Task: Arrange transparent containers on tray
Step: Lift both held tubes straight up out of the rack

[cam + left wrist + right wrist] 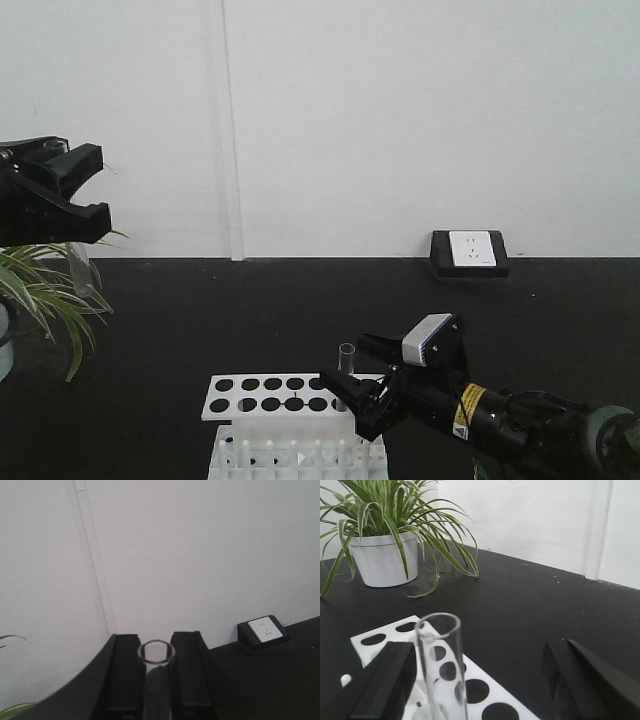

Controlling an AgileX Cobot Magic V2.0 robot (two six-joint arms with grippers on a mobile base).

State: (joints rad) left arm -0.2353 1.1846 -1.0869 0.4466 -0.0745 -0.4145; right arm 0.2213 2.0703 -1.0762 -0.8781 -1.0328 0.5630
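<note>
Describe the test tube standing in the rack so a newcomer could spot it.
Find the white rack with round holes at the near edge of the black table. At its right end one clear glass test tube stands upright between the open jaws of the right gripper. It is the only tube seen in the rack; the other tube is held aloft in the left gripper.

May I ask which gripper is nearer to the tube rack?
Right. The right gripper is at the right end of the rack, fingers open around a standing test tube; the left gripper is raised far left, holding another test tube.
</note>
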